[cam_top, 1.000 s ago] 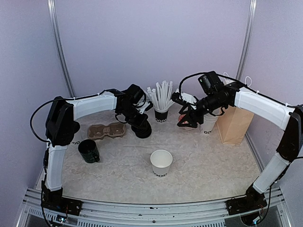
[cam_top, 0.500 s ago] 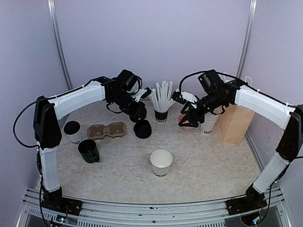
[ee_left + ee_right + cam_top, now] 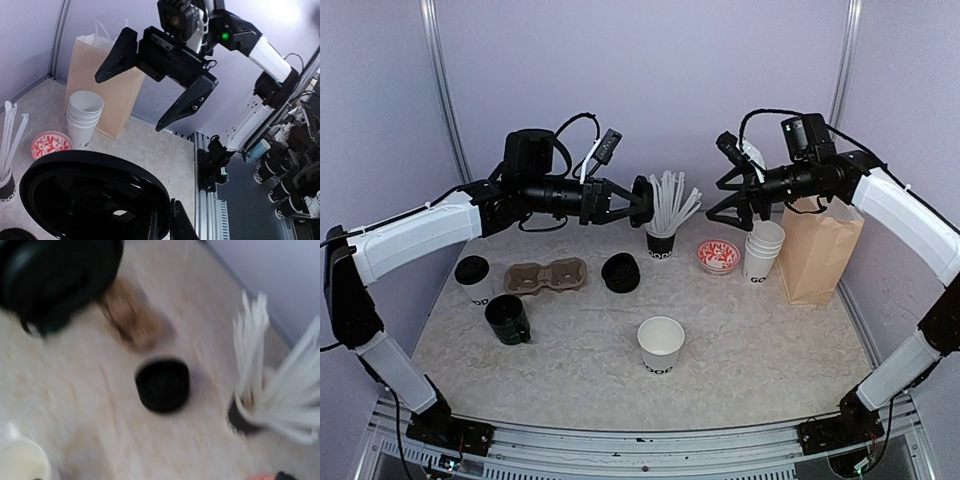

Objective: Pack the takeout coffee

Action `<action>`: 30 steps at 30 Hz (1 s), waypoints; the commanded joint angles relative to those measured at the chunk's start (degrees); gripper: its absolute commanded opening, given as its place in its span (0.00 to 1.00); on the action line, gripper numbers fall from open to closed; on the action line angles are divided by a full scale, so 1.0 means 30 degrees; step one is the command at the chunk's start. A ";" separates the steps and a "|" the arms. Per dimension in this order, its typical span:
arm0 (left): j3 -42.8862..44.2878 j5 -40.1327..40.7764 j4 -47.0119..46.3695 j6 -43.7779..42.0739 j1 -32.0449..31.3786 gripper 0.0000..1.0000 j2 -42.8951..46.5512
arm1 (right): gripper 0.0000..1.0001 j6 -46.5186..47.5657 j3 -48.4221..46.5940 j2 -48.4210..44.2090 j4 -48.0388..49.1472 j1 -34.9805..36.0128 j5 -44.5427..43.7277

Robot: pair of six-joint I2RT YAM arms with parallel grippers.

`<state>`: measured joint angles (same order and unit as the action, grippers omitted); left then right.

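- While the white cup (image 3: 661,345) waits open-topped at the near middle of the desk (image 3: 570,360), the lidding step looks to be in hand.
- Left of it stands a green mug (image 3: 507,318). Behind that sit a cardboard cup carrier (image 3: 547,275) and a stack of black lids (image 3: 620,272), all apart from the cup.
- Up in the air, the left fingers (image 3: 623,200) are clenched on a black lid (image 3: 95,195), held on edge, well above and behind the cup.
- Facing them, the right fingers (image 3: 186,104) hang spread wide, grasping nothing.
- Next, I'd judge, the lid must stay up on edge and pass to the right fingers. The cup is light and may tip unless steadied.
- Watch the white straws (image 3: 665,205)! They fan out just beside the lid, so a careless swing could clip them.
- Farther right are stacked cups (image 3: 763,250), a red patterned dish (image 3: 718,256) and the paper bag (image 3: 820,255), where the coffee likely ends up.
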<state>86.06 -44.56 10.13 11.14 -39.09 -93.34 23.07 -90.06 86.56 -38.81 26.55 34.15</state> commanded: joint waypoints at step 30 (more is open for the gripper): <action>-0.7812 -0.2710 -2.4701 1.3196 -0.0695 0.09 -0.1231 | 0.96 -0.5668 -0.2679 0.2806 0.3510 0.3426 0.9479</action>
<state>63.26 -53.52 -61.06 50.19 -41.19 -96.66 7.03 -97.14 95.09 -29.54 36.14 56.23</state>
